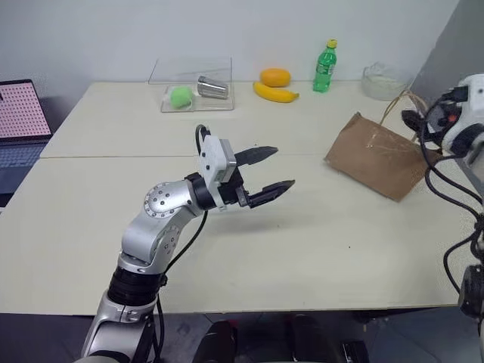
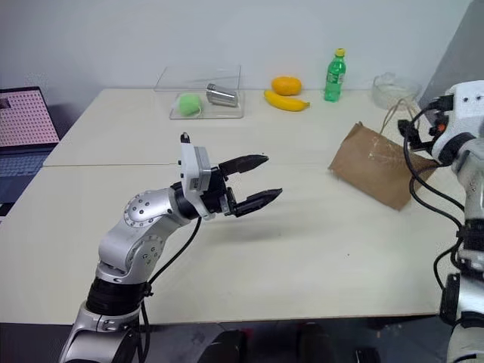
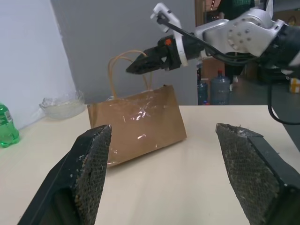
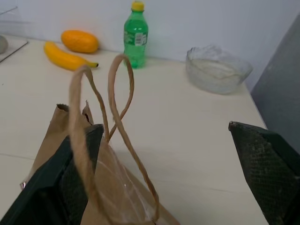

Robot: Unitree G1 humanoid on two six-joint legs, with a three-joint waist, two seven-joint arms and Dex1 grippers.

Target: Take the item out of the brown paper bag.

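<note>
The brown paper bag [image 1: 378, 155] lies tilted on the right side of the table, and its two string handles [image 4: 117, 93] stand up at its far right end. The item is hidden. My left gripper [image 1: 282, 167] hangs over the middle of the table, open and empty. It points right toward the bag, which sits well beyond its fingers [image 3: 93, 159]. My right gripper [image 4: 164, 127] is open at the bag's handle end, just above the bag's mouth. The handles rise between its fingers, close to one finger [image 4: 70, 178]. It grips nothing.
Along the back edge stand a green bottle with a yellow cap [image 1: 325, 66], a banana [image 1: 275, 93], an orange fruit [image 1: 275, 76] and a clear bowl [image 1: 384, 80]. A clear tray [image 1: 198, 94] holds a green ball and a metal can. A laptop [image 1: 19, 113] sits far left.
</note>
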